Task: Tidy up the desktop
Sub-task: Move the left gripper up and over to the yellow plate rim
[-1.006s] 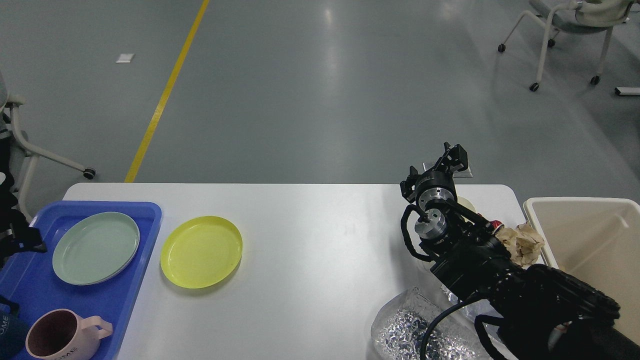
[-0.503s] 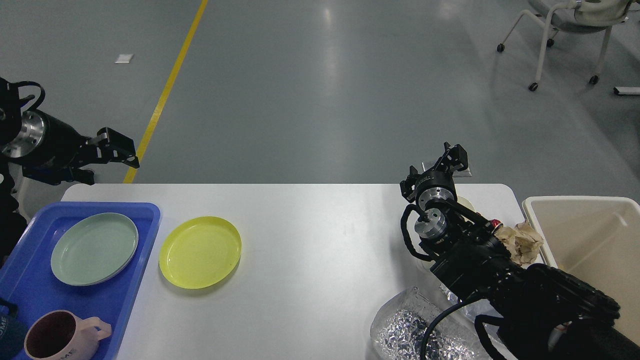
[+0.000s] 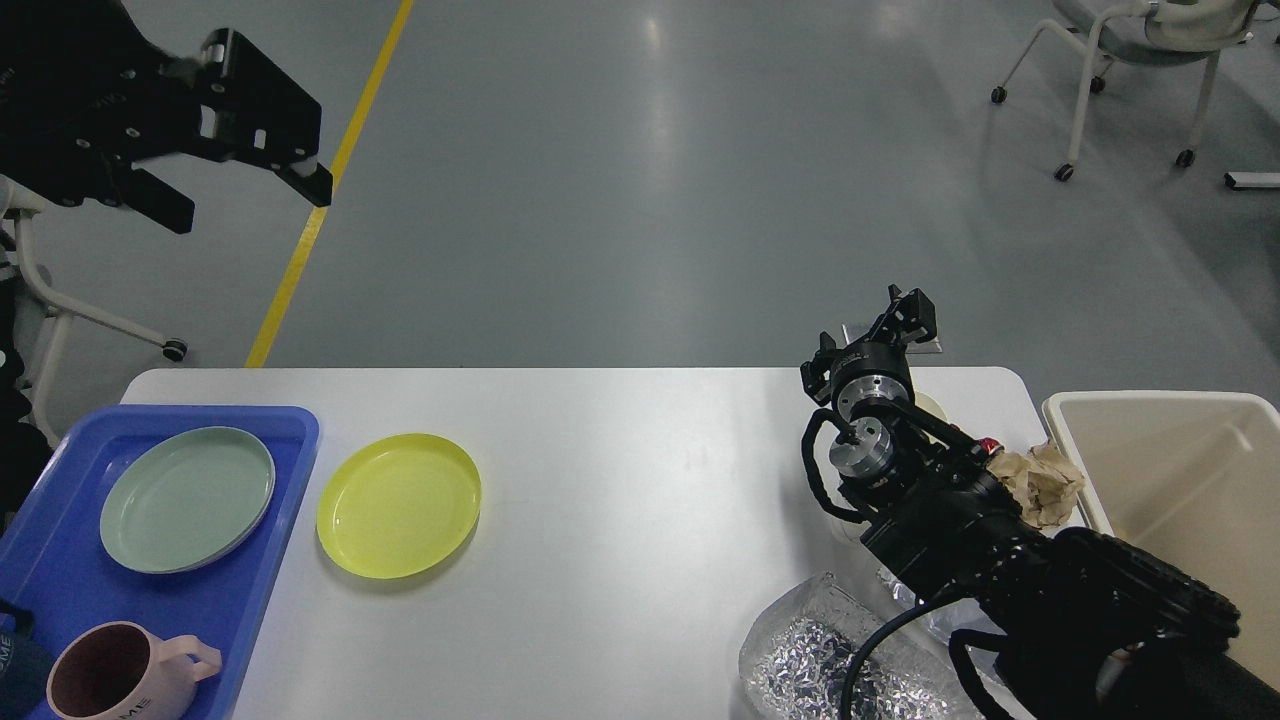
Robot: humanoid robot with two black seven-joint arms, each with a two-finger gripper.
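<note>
The white desktop (image 3: 620, 500) spans the view. A yellow plate (image 3: 398, 505) lies on its left part, next to a blue tray (image 3: 295, 470) that holds a pale green plate (image 3: 187, 498) and a pink mug (image 3: 120, 675). My left gripper (image 3: 250, 205) hangs high above the floor beyond the table's far left corner, open and empty. My right gripper (image 3: 905, 315) sits above the table's far right edge; it looks small and dark, but its two open fingers can be told apart. Crumpled brown paper (image 3: 1045, 485) lies just right of my right arm.
A beige bin (image 3: 1180, 470) stands at the table's right end. A crinkled silver foil bag (image 3: 815, 665) lies at the front edge under my right arm. A pale round thing (image 3: 937, 407) peeks out behind the right wrist. Wheeled chairs stand at far right (image 3: 1120, 60) and far left (image 3: 60, 300).
My left arm has come up from the left edge and risen high above the far left corner, gripper open. The right arm, plates and mug have not moved.
</note>
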